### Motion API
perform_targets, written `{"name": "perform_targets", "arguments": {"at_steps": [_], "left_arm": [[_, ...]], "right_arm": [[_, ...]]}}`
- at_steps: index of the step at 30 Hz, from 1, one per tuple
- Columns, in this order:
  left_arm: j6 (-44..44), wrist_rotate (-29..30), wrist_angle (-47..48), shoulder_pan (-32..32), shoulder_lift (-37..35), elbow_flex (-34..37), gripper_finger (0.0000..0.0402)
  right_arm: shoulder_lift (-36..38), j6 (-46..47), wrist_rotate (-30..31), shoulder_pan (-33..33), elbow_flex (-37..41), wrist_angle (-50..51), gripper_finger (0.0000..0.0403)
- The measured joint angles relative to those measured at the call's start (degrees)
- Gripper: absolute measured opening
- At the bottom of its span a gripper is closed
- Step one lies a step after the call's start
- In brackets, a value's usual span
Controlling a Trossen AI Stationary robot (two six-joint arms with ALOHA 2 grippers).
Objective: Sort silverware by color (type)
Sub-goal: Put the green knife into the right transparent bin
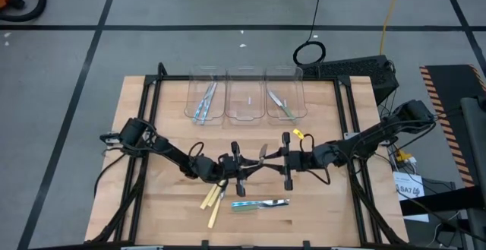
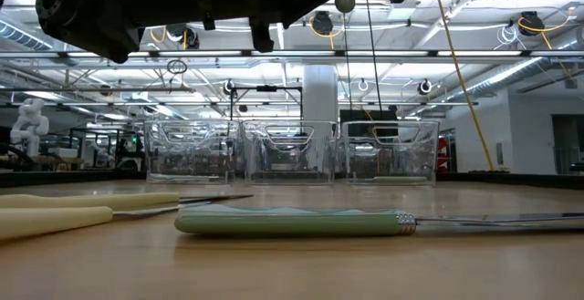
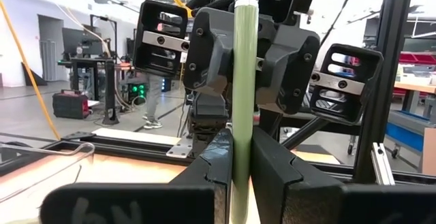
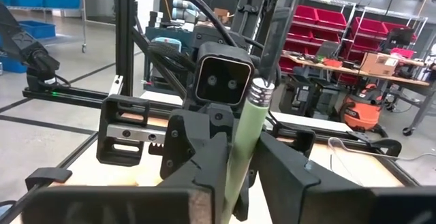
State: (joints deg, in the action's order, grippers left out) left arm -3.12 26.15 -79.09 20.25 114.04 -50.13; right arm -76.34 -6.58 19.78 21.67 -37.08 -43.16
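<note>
A handover is under way at bench centre. The green utensil (image 3: pixel 244 101) stands between both sets of jaws, its long axis running up and down between the left gripper (image 1: pixel 237 170) at 9 o'clock and the right gripper (image 1: pixel 287 161) at 3 o'clock. Left jaws are clenched on its handle; right jaws flank it, but I cannot tell if they grip. Other silverware (image 1: pixel 262 204) lies toward 6 o'clock.

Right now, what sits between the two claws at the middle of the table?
A green-handled utensil, held up between the left claw and the right claw. Both wrist views show its handle between the fingers; the high view shows its blade in the gap.
</note>
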Motion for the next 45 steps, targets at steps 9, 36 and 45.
{"name": "perform_targets", "arguments": {"at_steps": [9, 36, 45], "left_arm": [[-1.1, 0.3, 0.1, 0.0, 0.0, 0.0, 0.0035], [2.3, 4.3, 6.2, 0.8, -0.1, 0.0, 0.0128], [8.8, 6.7, 15.2, 1.1, -0.1, 0.0, 0.0129]], "right_arm": [[-0.1, 1.6, -0.7, -1.4, 0.0, 1.6, 0.0032], [11.7, -1.9, 2.0, -1.6, 0.0, 14.1, 0.0025], [29.6, -1.0, 8.8, -6.5, 0.0, 35.5, 0.0025]]}}
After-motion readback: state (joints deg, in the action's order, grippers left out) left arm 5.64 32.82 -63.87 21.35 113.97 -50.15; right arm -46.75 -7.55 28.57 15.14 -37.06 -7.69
